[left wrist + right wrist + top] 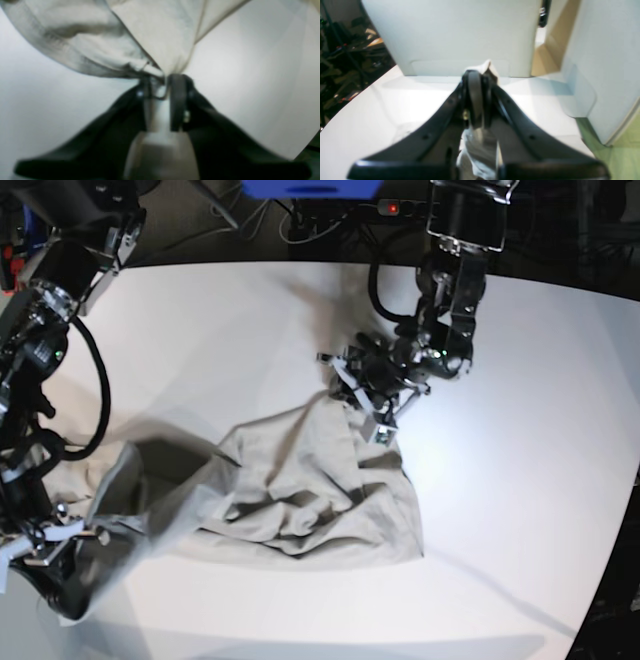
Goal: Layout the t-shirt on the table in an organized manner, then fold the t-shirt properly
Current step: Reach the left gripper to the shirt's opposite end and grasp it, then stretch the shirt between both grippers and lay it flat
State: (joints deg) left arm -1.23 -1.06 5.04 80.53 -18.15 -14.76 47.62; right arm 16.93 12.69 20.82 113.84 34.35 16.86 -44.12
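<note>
Right gripper (62, 542) (black, curved moulded fingers, seen at the left of the base view): found high above the near left edge of the table, its jaws brought together on a bunched corner of cloth. In the right wrist view a small peak of pale fabric is seen standing out past the fingertips (476, 75), and more crumpled cloth is seen trapped between the finger bases.

T-shirt (300, 495) (light grey-beige, soft matte cotton, heavily creased): laid in an irregular, rumpled sheet across the near middle of the table, stretched between the two grippers. One end is drawn out into a shadowed band toward the right gripper; the opposite end is gathered up into a narrow point at the left gripper. A straight hem is shown along its near right side. Collar and sleeves cannot be told apart in the folds.

Table (520, 380) (large, smooth, plain white top with a curved far edge): the shirt is borne upon it, with bare surface left on all sides.

Left gripper (375, 405) (black fingers, metal fittings, on an arm reaching down from the far edge): its jaws are closing on a ridge of the shirt, the cloth (160, 45) fanning away from the fingertips (176, 82) in taut folds.
</note>
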